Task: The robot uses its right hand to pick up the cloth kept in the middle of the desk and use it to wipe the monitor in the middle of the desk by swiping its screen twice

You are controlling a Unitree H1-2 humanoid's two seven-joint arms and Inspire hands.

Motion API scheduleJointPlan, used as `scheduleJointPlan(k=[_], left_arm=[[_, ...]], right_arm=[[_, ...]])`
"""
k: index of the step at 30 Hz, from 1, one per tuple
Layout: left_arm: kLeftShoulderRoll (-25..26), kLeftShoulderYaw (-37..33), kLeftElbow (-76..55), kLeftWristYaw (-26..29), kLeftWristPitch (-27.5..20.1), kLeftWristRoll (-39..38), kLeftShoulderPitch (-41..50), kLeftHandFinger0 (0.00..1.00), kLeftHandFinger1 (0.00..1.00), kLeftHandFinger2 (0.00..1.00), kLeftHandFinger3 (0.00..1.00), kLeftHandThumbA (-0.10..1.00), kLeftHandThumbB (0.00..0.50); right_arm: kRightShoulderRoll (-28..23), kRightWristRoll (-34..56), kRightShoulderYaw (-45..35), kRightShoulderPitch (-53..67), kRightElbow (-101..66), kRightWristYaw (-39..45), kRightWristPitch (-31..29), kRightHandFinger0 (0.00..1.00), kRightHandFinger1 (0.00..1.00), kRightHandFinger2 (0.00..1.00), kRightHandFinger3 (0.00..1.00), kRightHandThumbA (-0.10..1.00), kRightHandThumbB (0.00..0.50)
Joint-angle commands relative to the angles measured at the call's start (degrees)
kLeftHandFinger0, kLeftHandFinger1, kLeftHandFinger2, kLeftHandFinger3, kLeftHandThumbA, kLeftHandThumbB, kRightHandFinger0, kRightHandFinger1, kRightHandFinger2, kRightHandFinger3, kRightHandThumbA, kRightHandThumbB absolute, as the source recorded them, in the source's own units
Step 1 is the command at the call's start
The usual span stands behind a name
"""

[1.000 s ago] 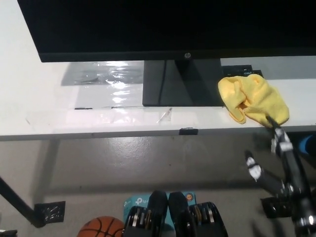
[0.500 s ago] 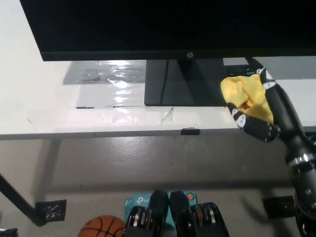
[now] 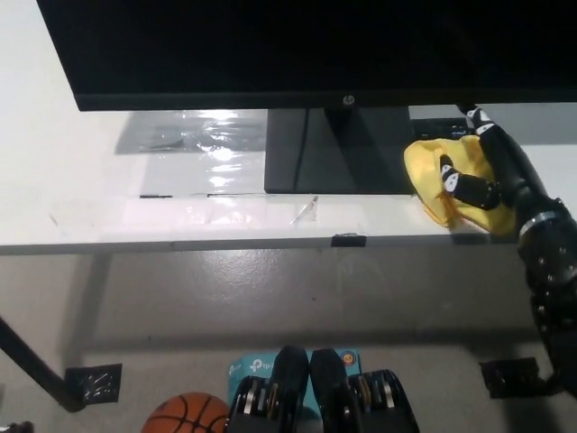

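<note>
A crumpled yellow cloth [image 3: 431,173] lies on the white desk [image 3: 108,216], just right of the monitor's stand [image 3: 329,150]. The black monitor [image 3: 306,50] spans the top of the head view, its lower bezel over the desk. My black right hand [image 3: 482,171] rests on top of the cloth, fingers spread over it and curling down onto the fabric. The cloth still lies on the desk surface. My white left hand is out of sight.
A clear plastic sheet [image 3: 189,135] lies on the desk left of the stand. Below the desk edge the grey floor shows a basketball [image 3: 185,417] and a black desk leg [image 3: 36,374].
My right hand came in from near the desk edge, came over the cloth, and has now settled on it, moving farther over the desk. The cloth looks pressed flatter.
</note>
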Motion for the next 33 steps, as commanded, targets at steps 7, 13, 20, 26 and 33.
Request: scheduleJointPlan(k=[7,13,20,26,33], left_arm=[[1.3,1.6,-1.2,-0.9,-1.8,-1.7,0.7,0.47,0.51,0.63,0.79,-0.04,0.087],[1.8,1.9,-2.0,0.1,-0.4,-0.7,0.7,0.48,0.51,0.64,0.79,0.0,0.1],[1.8,2.2,-0.7,-0.8,-2.4,-1.2,0.3,0.5,0.52,0.65,0.8,0.0,0.096],[1.7,2.6,-1.9,-0.9,-1.1,-2.0,0.9,0.49,0.51,0.64,0.8,0.0,0.091],[1.6,1.9,-2.2,-1.5,-2.1,-1.5,1.7,0.52,0.54,0.67,0.82,0.01,0.088]], right_arm=[[-2.6,1.0,0.8,-6.9,13.4,-1.4,-9.4,1.0,1.0,1.0,1.0,0.4,0.286],[-0.6,1.0,1.2,-5.1,14.2,-3.1,-11.4,1.0,1.0,1.0,1.0,0.39,0.265],[1.1,2.3,0.6,-3.7,15.7,-8.4,-23.4,0.16,0.32,0.4,0.88,-0.01,0.014],[1.1,-1.1,1.6,-2.8,14.1,-13.0,-28.1,0.01,0.21,0.31,0.74,0.0,0.0],[1.0,-3.7,1.2,-0.5,11.9,-16.7,-29.1,0.0,0.15,0.36,0.26,-0.1,0.0]])
